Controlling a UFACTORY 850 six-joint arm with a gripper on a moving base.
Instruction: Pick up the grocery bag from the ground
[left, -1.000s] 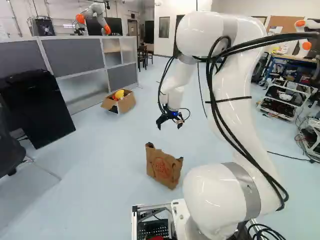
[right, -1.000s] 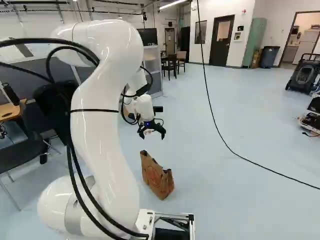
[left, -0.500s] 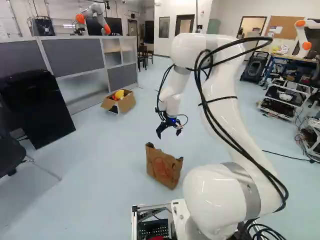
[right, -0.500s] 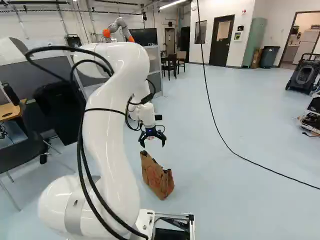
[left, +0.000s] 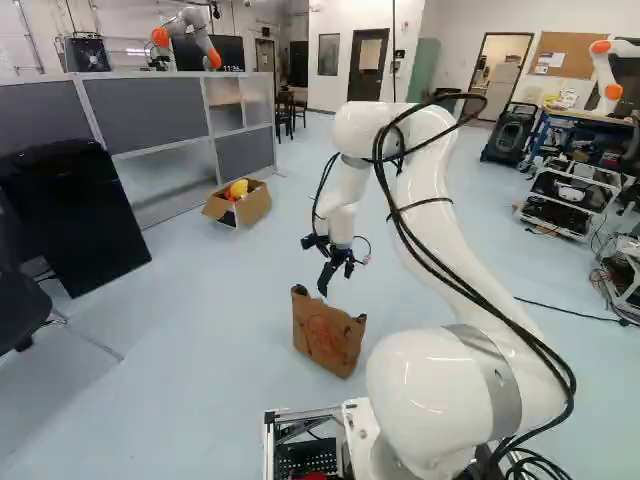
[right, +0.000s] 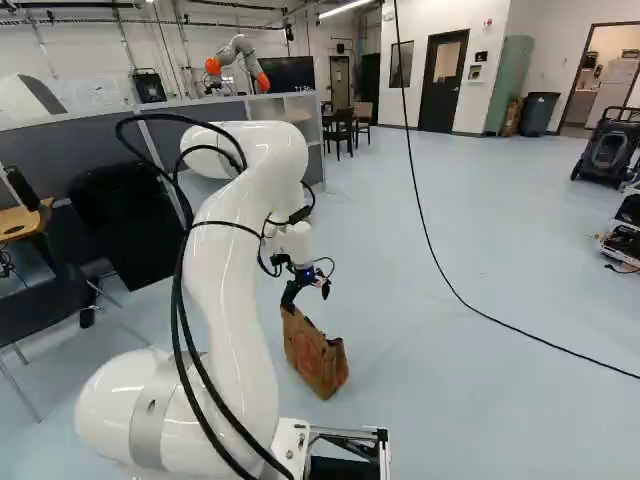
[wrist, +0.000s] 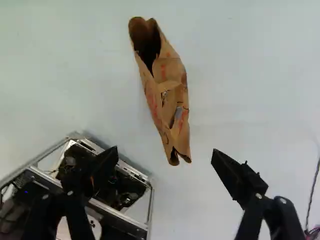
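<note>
The gripper (left: 330, 288) hangs just above and beyond the brown paper grocery bag (left: 327, 335), which stands upright on the pale floor. In the right base view the fingers are close to the top of the bag (right: 316, 358). Seen from the wrist, the gripper (wrist: 164, 152) is open, its two black fingers wide apart with nothing gripped. From above, the bag (wrist: 175, 95) shows its narrow open mouth; it lies ahead of the fingers, one end towards the gap between them.
The base's metal frame (wrist: 35, 167) shows beside one finger. A cardboard box with yellow and red things (left: 255, 205) sits by the grey partition (left: 150, 110). A black chair (right: 40, 310) is left in the right base view. Another robot (left: 185, 35) is behind the partition.
The arm has lowered, bringing the gripper down towards the bag, and the gripper has turned about its own axis. Its fingers have stayed open. The bag and the base have not moved.
</note>
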